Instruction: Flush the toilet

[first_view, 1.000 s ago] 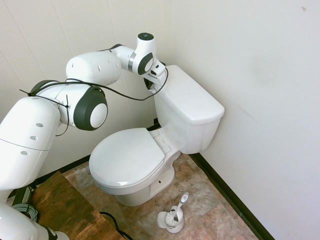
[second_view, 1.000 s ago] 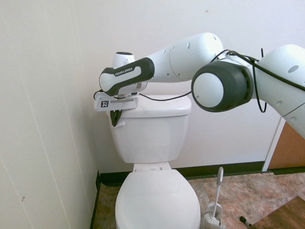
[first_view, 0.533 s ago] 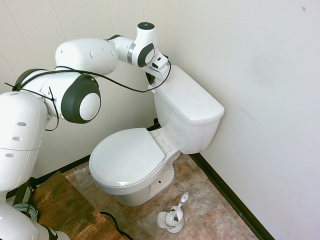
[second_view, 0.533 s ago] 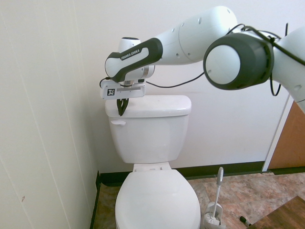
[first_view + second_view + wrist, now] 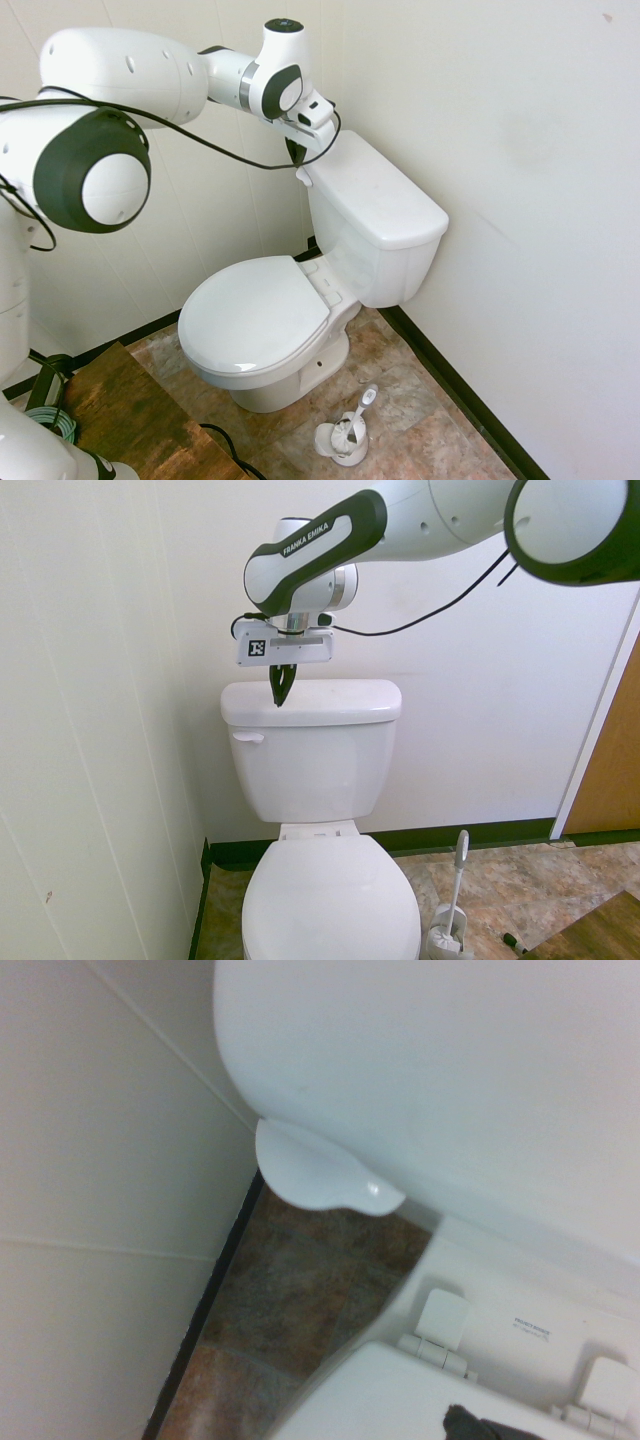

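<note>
1. While the lid of the toilet [image 5: 312,785] lies closed over its bowl, the fixture stands on the tiled floor [image 5: 405,415], in the corner between the seamed paneled wall [image 5: 240,205] and the plain wall [image 5: 500,200].
2. Flush lever [image 5: 249,737]: small and white, mounted on the tank's front face just beneath the tank lid [image 5: 312,702], at the end nearer the paneled wall; the wrist view shows it from above, projecting past the tank lid's edge.
3. Gripper [image 5: 279,702]: dark fingers together, pointing down, with nothing between them. In the second exterior view they overlap the tank lid, their tips higher than the flush lever and a little to its right. The tips are apart from the flush lever; whether they touch the tank lid cannot be told.
4. Arm [image 5: 318,548]: white with dark green trim, reaching in above the tank from the left in the first exterior view and from the right in the second.
5. Toilet brush [image 5: 352,430]: upright in its white holder [image 5: 345,452] on the floor beside the toilet, its handle tilted.
6. Dark baseboard [image 5: 450,382]: along the foot of the walls.
7. Brown wooden surface [image 5: 140,430]: in front of the toilet, apart from it.
</note>
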Available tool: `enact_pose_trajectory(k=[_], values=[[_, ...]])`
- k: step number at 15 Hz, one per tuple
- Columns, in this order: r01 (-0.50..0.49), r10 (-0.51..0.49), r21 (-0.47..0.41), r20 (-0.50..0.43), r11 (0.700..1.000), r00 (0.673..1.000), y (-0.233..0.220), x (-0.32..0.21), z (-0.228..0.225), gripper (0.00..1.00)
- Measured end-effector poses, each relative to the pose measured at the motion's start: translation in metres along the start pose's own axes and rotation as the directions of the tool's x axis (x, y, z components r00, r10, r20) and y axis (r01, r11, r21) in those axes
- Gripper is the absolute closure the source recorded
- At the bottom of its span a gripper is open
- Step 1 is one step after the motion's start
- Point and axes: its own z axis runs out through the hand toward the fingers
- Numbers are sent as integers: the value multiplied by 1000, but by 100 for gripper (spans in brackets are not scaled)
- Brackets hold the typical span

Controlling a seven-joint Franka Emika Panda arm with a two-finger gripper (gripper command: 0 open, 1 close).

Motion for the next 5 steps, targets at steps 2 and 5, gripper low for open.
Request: enact_pose_trajectory(k=[2,5], values=[[3,-3,7,-5,1000,1000,14,-13,-8,100],[1,-1,6,-8,1000,1000,44,-31,-9,100]])
